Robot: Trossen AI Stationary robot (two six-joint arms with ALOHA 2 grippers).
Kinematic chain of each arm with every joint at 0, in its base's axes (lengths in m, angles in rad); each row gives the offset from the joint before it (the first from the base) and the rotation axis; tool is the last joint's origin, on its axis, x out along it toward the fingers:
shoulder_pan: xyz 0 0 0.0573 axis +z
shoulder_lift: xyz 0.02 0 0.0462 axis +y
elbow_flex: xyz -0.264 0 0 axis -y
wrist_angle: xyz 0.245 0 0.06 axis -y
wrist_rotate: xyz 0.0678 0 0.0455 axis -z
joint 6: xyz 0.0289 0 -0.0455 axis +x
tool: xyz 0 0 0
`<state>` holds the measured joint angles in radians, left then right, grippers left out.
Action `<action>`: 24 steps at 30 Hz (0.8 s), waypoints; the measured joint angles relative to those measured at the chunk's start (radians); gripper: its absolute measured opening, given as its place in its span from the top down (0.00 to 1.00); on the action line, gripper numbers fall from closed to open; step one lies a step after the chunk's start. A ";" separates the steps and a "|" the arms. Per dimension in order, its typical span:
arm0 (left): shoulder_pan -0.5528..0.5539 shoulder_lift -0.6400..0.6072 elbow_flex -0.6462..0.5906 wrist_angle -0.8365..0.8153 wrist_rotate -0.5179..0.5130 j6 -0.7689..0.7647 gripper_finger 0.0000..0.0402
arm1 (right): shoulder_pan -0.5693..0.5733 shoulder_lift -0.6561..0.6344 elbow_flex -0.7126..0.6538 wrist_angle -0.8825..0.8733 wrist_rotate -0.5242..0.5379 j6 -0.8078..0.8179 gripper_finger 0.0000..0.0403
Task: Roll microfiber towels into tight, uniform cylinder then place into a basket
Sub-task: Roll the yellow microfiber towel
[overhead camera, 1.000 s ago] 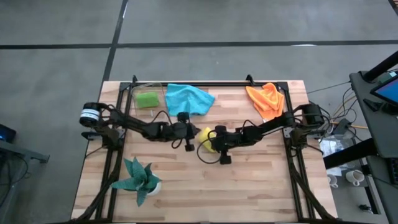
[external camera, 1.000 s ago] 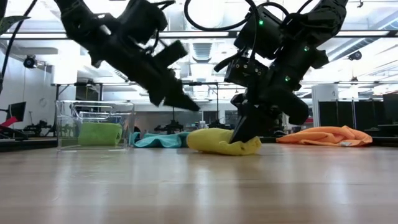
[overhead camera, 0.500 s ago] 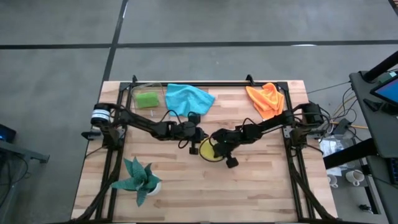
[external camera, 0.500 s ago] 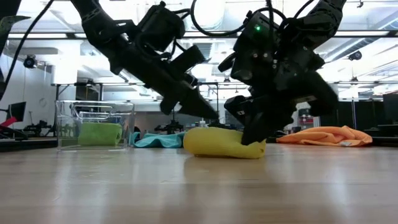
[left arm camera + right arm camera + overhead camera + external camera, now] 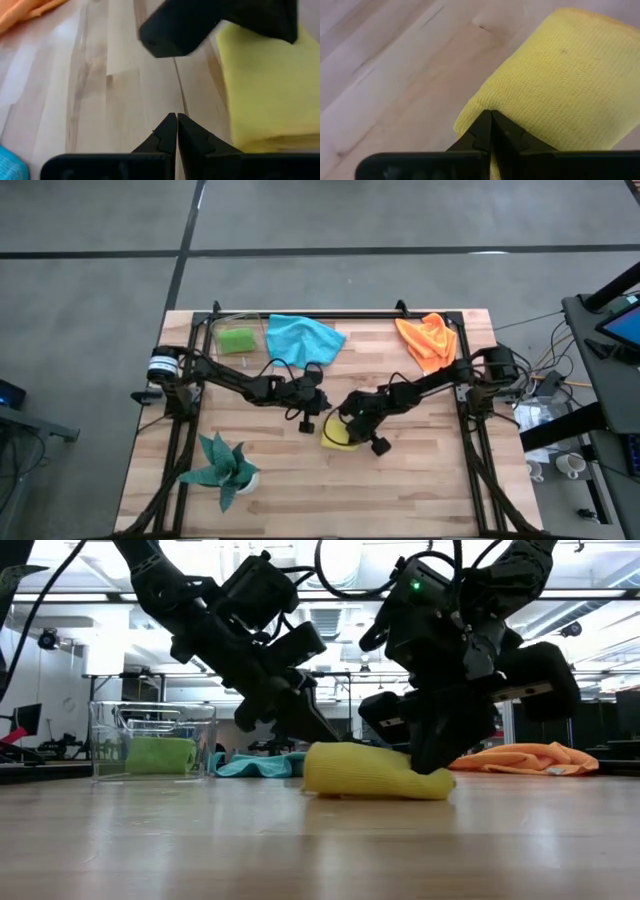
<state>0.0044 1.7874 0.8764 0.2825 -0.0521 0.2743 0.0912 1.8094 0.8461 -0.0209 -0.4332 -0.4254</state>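
From above I read the wooden table (image 5: pixel 420 480) with both arms meeting near its middle, and the yellow towel (image 5: pixel 337 436) lies just toward 6 o'clock of centre, a flattened bundle whose long axis, seen level in the low view (image 5: pixel 375 773), runs across from 9 to 3 o'clock. My right gripper (image 5: pixel 347 423) is the nearer one: its fingers are pressed together and their tips sit right at the towel's folded edge (image 5: pixel 540 95), touching the cloth but not visibly pinching any of it. My left gripper (image 5: pixel 318 402) is at about 11 o'clock from the towel, fingers likewise pressed together (image 5: pixel 175 131) and aimed at bare wood, with the towel's edge just beside them at 3 o'clock. So the next push, as I judge it, turns on the right tips staying on that edge while the left comes in from the 11 o'clock side. Compared with a second ago, the towel has been dragged from nearer the centre toward 6 o'clock and has flattened and lengthened, the right gripper has swung down with it, and the left has turned and shifted a little toward 6 o'clock. The lime green towel (image 5: pixel 237 339) sits rolled in the clear basket (image 5: pixel 219 323) at 11 o'clock; the blue towel (image 5: pixel 302 337) and orange towel (image 5: pixel 427 339) lie loose along the 12 o'clock edge.
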 joint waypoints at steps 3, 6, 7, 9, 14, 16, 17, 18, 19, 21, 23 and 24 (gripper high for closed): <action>0.000 0.000 0.000 -0.004 0.001 -0.007 1.00 | 0.005 0.001 0.019 -0.008 0.003 0.041 0.98; 0.000 0.000 0.000 -0.003 0.001 -0.007 1.00 | 0.004 0.002 0.041 -0.024 0.008 0.083 0.98; 0.000 0.000 0.000 -0.004 0.001 -0.007 1.00 | 0.004 0.002 0.049 -0.036 0.009 0.085 0.98; 0.000 0.000 0.000 -0.005 0.001 -0.007 1.00 | 0.007 0.002 0.062 -0.055 0.011 0.085 0.98; 0.000 0.000 0.000 -0.014 0.001 -0.007 1.00 | 0.020 0.000 0.094 -0.101 0.019 0.085 0.98; 0.000 0.000 0.000 -0.016 0.001 -0.007 1.00 | 0.023 -0.002 0.108 -0.129 0.019 0.085 0.98; 0.000 0.000 0.000 -0.017 0.001 -0.006 1.00 | 0.024 -0.002 0.116 -0.144 0.018 0.084 0.98; 0.000 0.000 0.000 -0.018 0.001 -0.006 1.00 | 0.024 -0.002 0.125 -0.160 0.019 0.084 0.98; 0.000 -0.001 0.000 -0.018 0.001 -0.001 1.00 | 0.023 -0.002 0.132 -0.175 0.019 0.084 0.98; 0.000 -0.003 0.000 -0.018 0.001 0.012 1.00 | 0.023 -0.003 0.144 -0.194 0.019 0.078 0.98; 0.000 -0.006 0.000 -0.023 0.000 0.020 1.00 | 0.023 -0.004 0.151 -0.197 0.018 0.077 0.98; 0.000 -0.006 0.000 -0.023 0.000 0.020 1.00 | 0.023 -0.004 0.154 -0.201 0.018 0.077 0.98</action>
<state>0.0044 1.7816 0.8764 0.2595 -0.0517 0.2943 0.1139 1.8053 1.0001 -0.2216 -0.4149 -0.3485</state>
